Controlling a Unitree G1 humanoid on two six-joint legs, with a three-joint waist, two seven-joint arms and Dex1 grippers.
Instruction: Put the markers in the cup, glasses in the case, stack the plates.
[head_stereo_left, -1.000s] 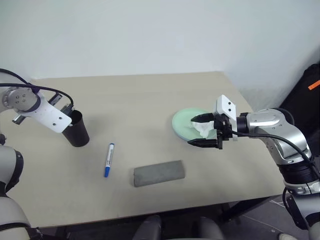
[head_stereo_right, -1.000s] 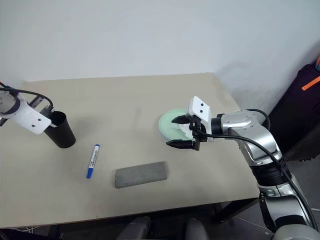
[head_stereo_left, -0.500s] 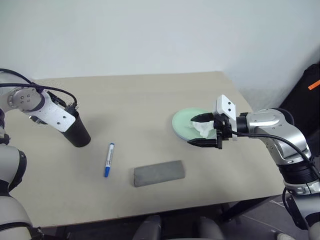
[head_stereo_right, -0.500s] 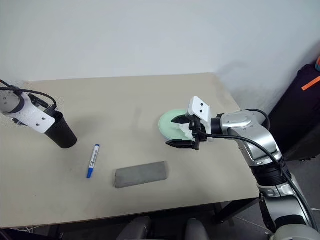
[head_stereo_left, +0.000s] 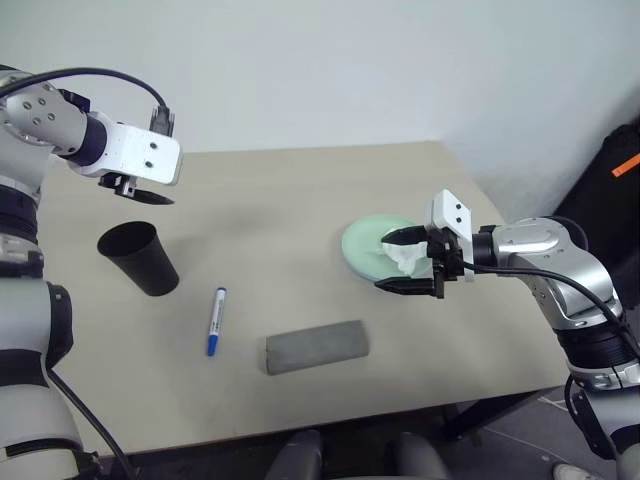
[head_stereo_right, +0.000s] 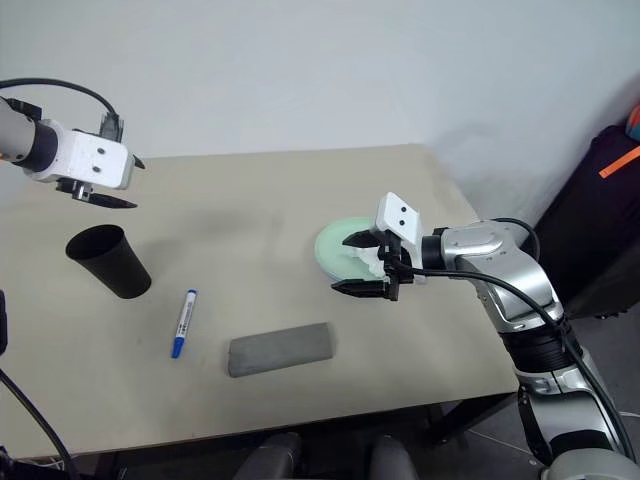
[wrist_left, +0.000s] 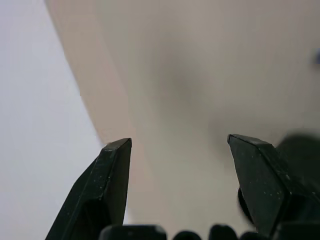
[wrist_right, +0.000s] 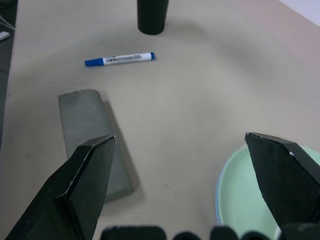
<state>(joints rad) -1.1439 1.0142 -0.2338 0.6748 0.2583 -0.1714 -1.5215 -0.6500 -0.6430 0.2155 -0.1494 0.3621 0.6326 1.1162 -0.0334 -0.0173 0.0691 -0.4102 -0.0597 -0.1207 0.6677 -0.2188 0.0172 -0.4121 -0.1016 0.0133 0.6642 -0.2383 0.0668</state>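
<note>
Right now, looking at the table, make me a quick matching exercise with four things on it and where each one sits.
Things:
1. cup
2. blue-capped marker
3. case
4. mint green plate

Places:
A. under the crumpled tissue
B. lying flat between cup and case
C. nearest the table's front edge
D. standing at the robot's far left

Pairs: 1-D, 2-B, 3-C, 4-A

On the surface (head_stereo_left: 280, 190), the cup (head_stereo_left: 138, 257) stands at the left, with one marker (head_stereo_left: 216, 320) lying just to its right and nearer. The case (head_stereo_left: 316, 346) lies right of that marker, at the front. The plates (head_stereo_left: 368, 247) sit far right, stacked, with a tissue (head_stereo_left: 405, 257) on them
</note>
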